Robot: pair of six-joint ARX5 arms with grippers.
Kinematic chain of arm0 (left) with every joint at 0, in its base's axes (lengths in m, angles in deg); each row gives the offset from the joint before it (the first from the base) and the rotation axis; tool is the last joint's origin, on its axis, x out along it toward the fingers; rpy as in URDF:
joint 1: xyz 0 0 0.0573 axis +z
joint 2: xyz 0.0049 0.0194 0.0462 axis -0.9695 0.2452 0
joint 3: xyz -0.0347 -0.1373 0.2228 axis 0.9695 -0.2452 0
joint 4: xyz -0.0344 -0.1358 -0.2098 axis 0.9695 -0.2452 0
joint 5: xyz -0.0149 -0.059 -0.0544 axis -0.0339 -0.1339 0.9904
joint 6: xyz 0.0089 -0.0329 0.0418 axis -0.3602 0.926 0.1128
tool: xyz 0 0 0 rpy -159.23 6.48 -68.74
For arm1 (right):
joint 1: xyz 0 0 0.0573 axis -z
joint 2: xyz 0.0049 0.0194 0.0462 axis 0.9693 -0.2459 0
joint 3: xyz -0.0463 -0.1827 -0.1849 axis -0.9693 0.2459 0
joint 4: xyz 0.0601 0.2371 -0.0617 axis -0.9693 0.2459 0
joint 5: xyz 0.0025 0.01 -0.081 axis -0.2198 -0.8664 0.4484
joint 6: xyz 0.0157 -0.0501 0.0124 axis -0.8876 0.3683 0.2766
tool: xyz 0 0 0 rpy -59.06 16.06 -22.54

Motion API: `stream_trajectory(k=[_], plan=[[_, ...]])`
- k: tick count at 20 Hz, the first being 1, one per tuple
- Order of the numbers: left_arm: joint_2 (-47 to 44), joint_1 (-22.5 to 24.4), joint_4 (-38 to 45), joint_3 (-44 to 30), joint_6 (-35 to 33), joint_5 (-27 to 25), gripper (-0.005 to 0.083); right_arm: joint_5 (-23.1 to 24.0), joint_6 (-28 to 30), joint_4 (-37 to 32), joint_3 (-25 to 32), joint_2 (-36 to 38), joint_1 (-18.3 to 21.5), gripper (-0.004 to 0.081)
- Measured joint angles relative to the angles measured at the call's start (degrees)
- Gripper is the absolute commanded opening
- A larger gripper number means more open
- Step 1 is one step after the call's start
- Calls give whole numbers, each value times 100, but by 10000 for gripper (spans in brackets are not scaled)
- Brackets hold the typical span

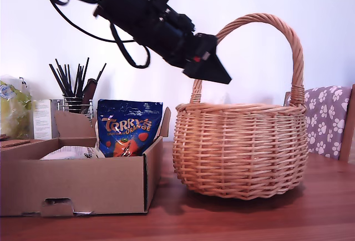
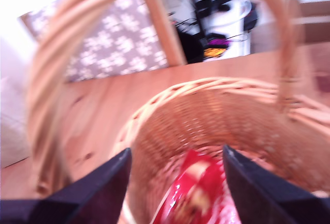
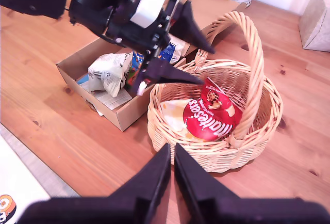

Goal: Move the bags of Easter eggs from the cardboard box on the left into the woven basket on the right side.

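Observation:
The woven basket (image 1: pixel 238 146) stands on the exterior view's right. A red Maltesers bag (image 3: pixel 211 121) lies inside it, blurred in the first wrist view (image 2: pixel 191 193). My first gripper (image 1: pixel 213 70) hangs open just above the basket's rim beside the handle, holding nothing (image 2: pixel 176 154) (image 3: pixel 206 66). The cardboard box (image 1: pixel 83 185) sits on the exterior view's left. In it the blue Terry's Orange bag (image 1: pixel 127 127) stands upright and a white pouch (image 3: pixel 111 72) lies flat. My second gripper (image 3: pixel 171 152) is shut and empty, high above the table, out of the exterior view.
A yellow-green crinkly bag (image 1: pixel 14 110) and a holder of black sticks (image 1: pixel 75 85) stand behind the box. A chair with a paw-print cushion (image 1: pixel 327 119) is behind the basket. Something pale yellow (image 3: pixel 172 111) lies under the red bag. The basket's tall handle (image 3: pixel 255 64) arches beside my first gripper.

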State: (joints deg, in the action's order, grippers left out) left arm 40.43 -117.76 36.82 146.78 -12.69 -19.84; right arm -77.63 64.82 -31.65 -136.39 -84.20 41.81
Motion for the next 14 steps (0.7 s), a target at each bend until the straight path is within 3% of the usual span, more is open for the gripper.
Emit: stream_trajectory(k=[2,6,9,13,14], plan=[[-407,13,-625,0,0,-149,-22,0,0,0,0,-2,0,-13],[-1521,295,-1821,4,205,-262,-22,0,0,-13,0,0,0,-13],[-1711,911,-2503,0,280,-37,-22,-4,0,-28,0,0,0,-13],[-1755,1696,-2699,-490,20,435,-17,-11,0,-35,0,-13,0,-13],[-1755,1805,-2785,-522,-92,535,59,-13,0,-44,0,-17,0,-13]])
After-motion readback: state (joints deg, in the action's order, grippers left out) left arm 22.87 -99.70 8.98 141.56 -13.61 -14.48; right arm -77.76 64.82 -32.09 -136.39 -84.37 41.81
